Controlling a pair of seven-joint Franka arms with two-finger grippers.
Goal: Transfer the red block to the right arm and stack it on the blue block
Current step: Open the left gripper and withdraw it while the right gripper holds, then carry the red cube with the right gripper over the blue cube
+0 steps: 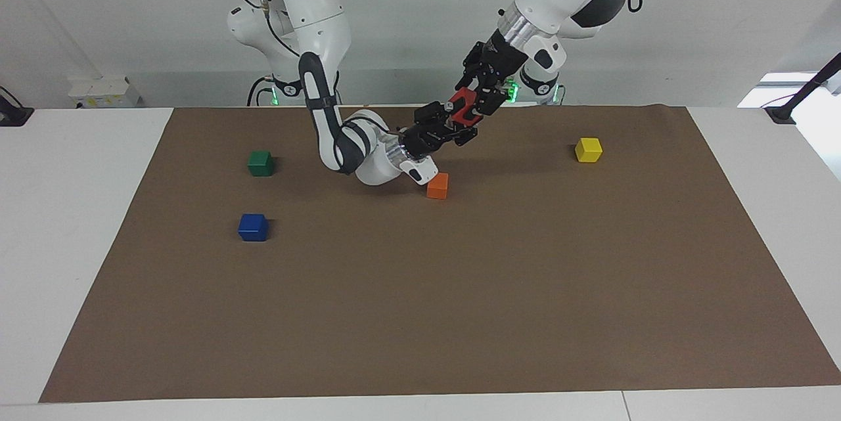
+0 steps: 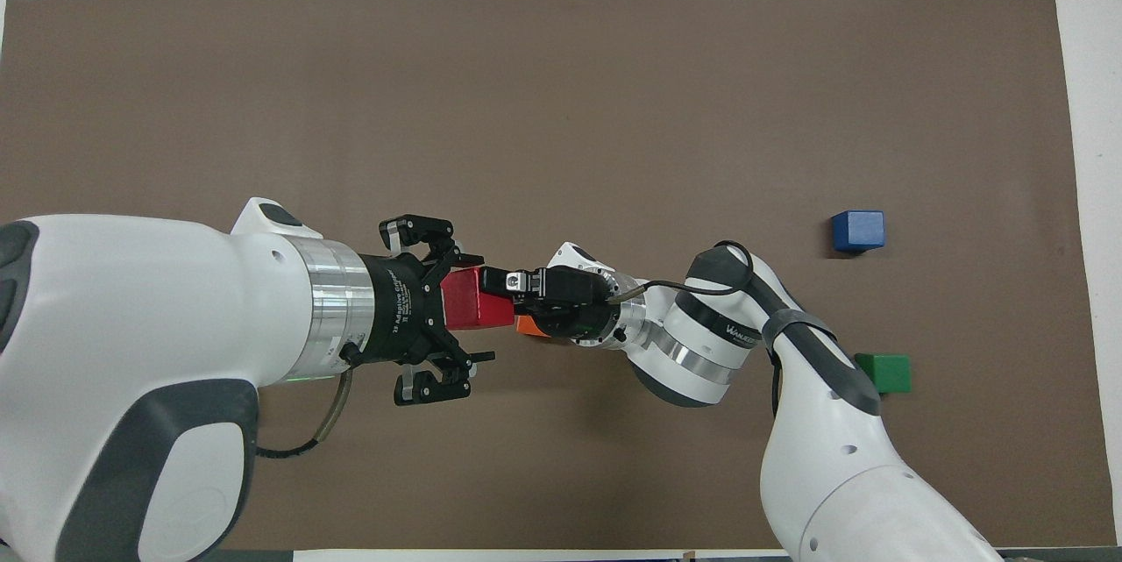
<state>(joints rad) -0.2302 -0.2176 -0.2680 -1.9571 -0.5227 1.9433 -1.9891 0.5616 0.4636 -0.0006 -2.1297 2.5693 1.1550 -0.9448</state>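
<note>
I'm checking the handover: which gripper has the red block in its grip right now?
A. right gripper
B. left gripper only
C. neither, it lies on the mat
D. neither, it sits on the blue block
A: the right gripper is shut on the red block in the air, while the left gripper stands spread open around it.
</note>
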